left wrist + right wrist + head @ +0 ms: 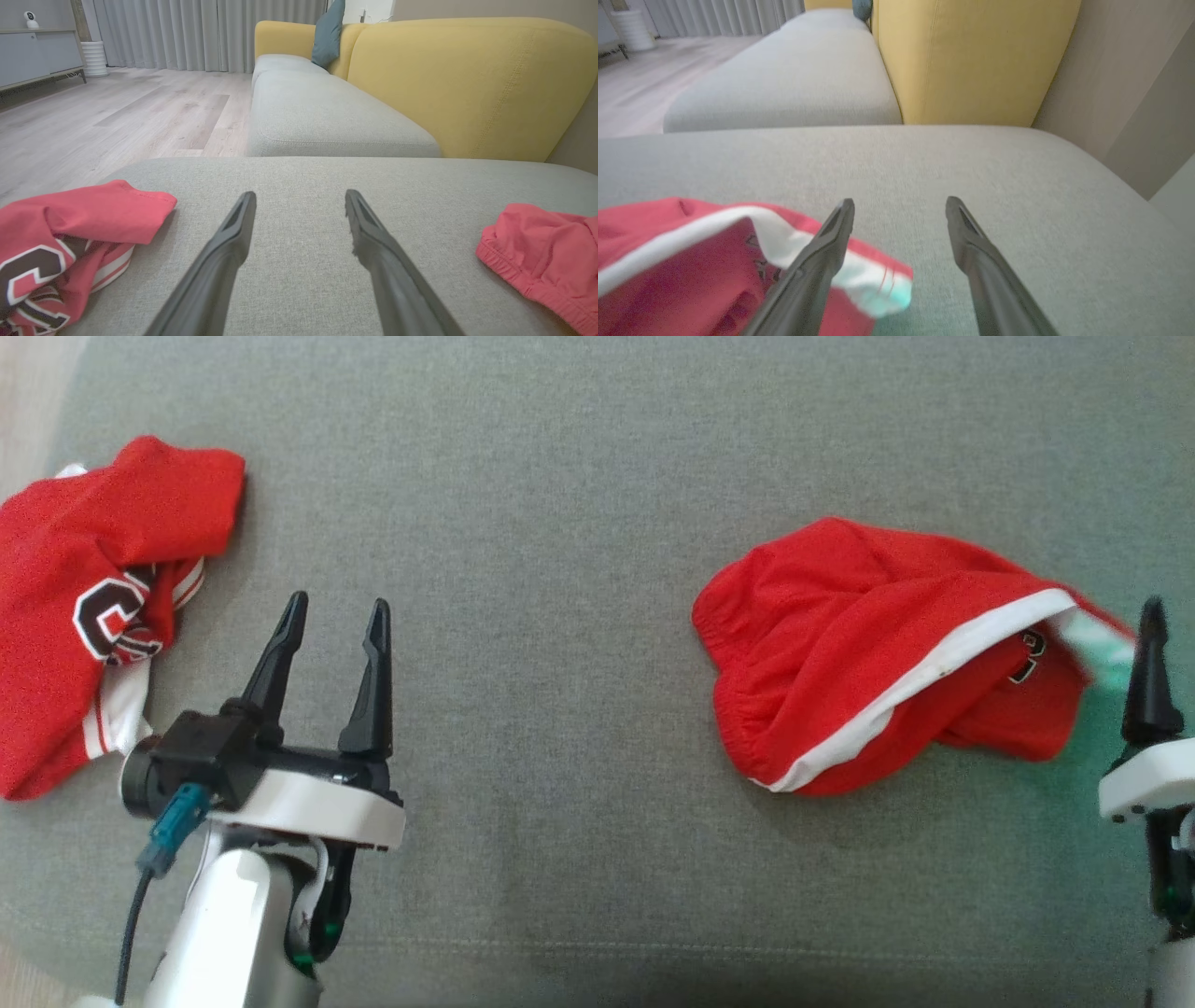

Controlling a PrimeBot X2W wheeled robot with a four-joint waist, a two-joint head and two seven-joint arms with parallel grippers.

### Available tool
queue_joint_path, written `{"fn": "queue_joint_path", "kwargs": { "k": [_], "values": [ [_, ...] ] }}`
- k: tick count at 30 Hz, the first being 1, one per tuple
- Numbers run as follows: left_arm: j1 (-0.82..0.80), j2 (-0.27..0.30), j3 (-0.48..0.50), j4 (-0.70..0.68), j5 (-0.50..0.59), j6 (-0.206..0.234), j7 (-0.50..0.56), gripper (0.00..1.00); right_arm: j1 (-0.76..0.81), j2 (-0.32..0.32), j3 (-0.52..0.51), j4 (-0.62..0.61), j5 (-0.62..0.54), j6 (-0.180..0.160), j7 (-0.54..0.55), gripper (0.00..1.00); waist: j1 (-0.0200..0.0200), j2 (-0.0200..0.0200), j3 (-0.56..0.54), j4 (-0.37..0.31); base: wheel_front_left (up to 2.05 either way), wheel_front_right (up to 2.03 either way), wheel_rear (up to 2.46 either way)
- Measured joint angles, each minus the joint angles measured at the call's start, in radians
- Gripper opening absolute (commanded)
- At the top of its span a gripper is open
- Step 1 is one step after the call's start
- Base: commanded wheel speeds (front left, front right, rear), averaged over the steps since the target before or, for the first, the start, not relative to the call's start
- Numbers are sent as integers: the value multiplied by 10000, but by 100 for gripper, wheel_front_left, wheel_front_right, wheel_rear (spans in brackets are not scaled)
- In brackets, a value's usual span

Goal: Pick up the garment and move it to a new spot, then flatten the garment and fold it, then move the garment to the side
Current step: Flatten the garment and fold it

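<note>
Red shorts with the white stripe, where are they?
In the head view the red shorts lie crumpled on the grey cushion, on the robot's right, next to its right gripper.

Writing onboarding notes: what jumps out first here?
Two crumpled red garments on the grey fabric cushion: white-trimmed red shorts at the right, a red jersey with a black-and-white letter at the left edge. The left end effector hangs open between them; the right end effector stands open beside the shorts' white hem.

Matt cloth shorts (822, 616), woven cushion (560, 476)
</note>
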Motion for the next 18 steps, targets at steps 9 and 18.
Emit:
{"fn": "queue_joint_path", "kwargs": {
  "k": [9, 18],
  "values": [
    [310, -35, 67, 25, 8, 0, 0, 100, 920, 347, 1262, -1682, 94, 0, -836, 100, -1, 0, -564, -48, 0, 0, 0],
    [872, -35, 61, 29, 81, 86, 0, 100, 1686, 479, 2698, -2284, 380, 0, -809, 100, -1, 0, -1192, -114, 0, 0, 0]
  ]
}}
